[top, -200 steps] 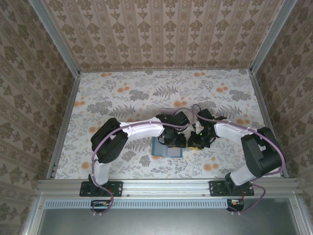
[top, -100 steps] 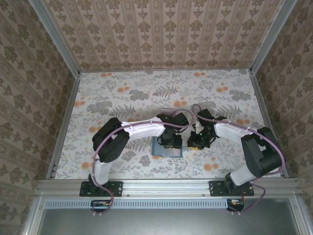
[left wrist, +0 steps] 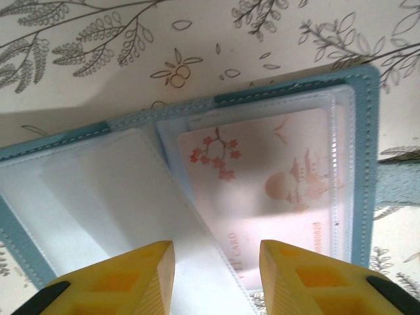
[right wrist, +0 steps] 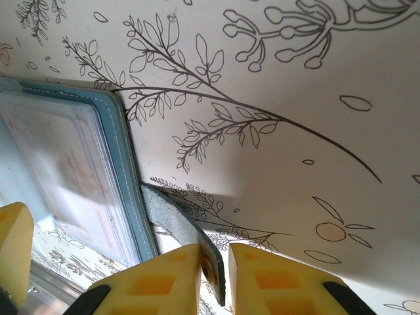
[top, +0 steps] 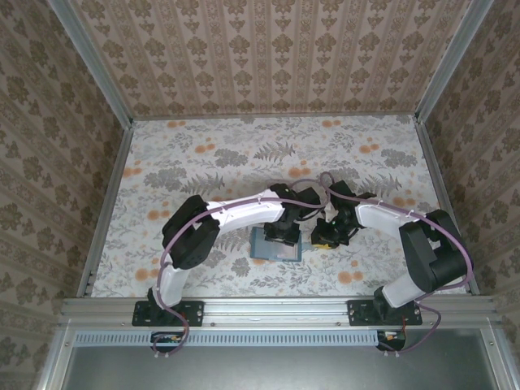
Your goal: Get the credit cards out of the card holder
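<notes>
Card (left wrist: 262, 170), pink, sleeved in the open card holder (left wrist: 364, 164), lies just ahead of the spread left jaws, while the right jaws pinch its strap (right wrist: 177, 223).

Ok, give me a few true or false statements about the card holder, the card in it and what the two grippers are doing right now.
1. The card holder lies open on the table. True.
2. A pink card sits under a clear sleeve inside it. True.
3. The left gripper is clamped on a card. False: its jaws stand apart above the holder, holding nothing.
4. The right gripper is open over bare table. False: it is shut on the holder's strap.
5. The table has a printed plant pattern. True.
</notes>
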You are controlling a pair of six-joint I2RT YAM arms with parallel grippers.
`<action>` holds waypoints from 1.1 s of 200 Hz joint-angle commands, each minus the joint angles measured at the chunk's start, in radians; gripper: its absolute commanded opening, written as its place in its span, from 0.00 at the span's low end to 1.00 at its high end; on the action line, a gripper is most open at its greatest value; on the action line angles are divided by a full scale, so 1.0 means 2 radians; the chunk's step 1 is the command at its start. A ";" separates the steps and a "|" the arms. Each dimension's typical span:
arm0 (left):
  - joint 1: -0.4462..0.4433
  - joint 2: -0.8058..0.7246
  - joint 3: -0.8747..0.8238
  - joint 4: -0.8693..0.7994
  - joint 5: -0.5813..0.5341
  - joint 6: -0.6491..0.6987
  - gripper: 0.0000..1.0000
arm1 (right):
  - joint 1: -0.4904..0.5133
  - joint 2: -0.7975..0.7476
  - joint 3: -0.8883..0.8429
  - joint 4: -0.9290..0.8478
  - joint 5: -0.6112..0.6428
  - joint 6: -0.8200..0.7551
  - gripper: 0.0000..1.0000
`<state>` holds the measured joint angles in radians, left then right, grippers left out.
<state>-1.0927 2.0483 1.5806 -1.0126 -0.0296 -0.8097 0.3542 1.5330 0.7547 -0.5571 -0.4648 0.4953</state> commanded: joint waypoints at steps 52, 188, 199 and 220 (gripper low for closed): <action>-0.005 -0.002 0.016 -0.056 -0.034 0.008 0.41 | 0.004 0.010 0.011 -0.017 -0.006 -0.010 0.20; 0.001 -0.027 -0.015 -0.050 -0.035 0.008 0.10 | 0.004 0.012 0.010 -0.016 -0.005 -0.010 0.19; 0.004 -0.030 -0.023 -0.053 -0.040 0.007 0.10 | 0.004 0.010 0.010 -0.016 -0.005 -0.010 0.19; 0.009 -0.030 -0.030 -0.067 -0.051 0.008 0.12 | 0.004 0.010 0.009 -0.017 -0.004 -0.009 0.19</action>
<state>-1.0878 2.0327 1.5402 -1.0893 -0.0879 -0.7918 0.3580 1.5402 0.7586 -0.5602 -0.4648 0.4923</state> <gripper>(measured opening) 0.111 0.194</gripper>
